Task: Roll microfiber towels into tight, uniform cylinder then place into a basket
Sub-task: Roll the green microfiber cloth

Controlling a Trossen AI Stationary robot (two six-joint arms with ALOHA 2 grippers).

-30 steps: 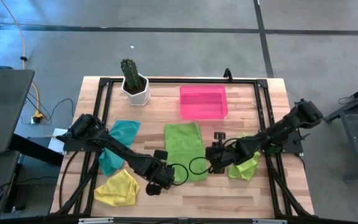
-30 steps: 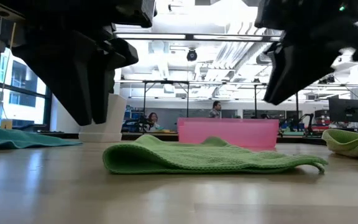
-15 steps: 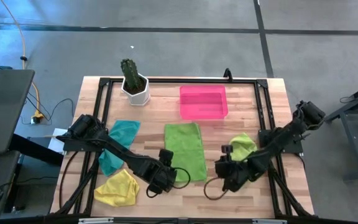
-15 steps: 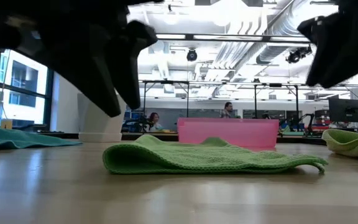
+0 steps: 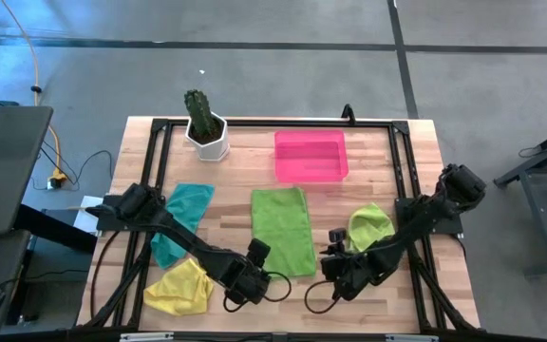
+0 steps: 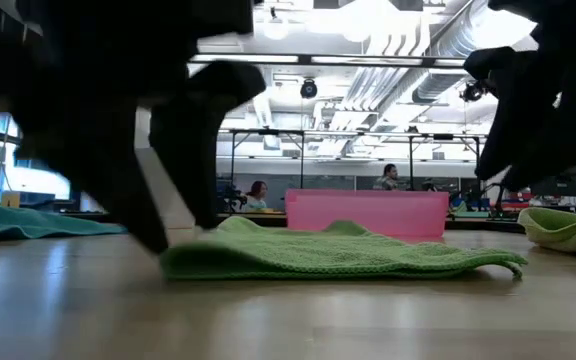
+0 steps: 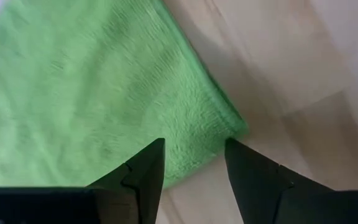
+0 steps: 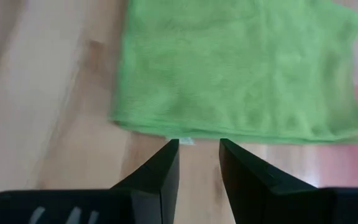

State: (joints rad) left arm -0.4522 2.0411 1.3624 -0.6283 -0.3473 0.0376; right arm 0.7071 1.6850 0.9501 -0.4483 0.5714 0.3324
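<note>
A lime green microfiber towel [image 5: 281, 231] lies flat in the middle of the table. My left gripper [image 7: 194, 165] is open and low at the towel's near left corner [image 7: 238, 127], one finger over the cloth and one over bare wood. My right gripper [image 8: 197, 158] is open with a narrow gap and nothing in it. It hovers just off the towel's near right corner and points at an edge with a small tag [image 8: 185, 141]. A second lime green towel [image 5: 368, 226] lies crumpled at the right, a teal one [image 5: 180, 220] and a yellow one [image 5: 179, 285] at the left. The pink basket [image 5: 311, 155] stands at the far side. My left gripper comes down steeply on the flat towel's near left corner [image 6: 168, 258]. I cannot tell whether its fingers [image 7: 145, 171] touch the cloth or the table.
A white pot with a cactus [image 5: 205, 128] stands at the far left. A black frame [image 5: 254, 122] runs around the table top. Bare wood [image 5: 292, 299] lies between the flat towel and the near edge. People stand in the room beyond the table.
My left gripper has sunk toward the towel's near left corner, rolled about its own axis and opened wider. My right gripper has moved from beside the towel's right edge toward the table's near edge and come lower, uncovering the crumpled green towel. The flat towel has stayed in place.
</note>
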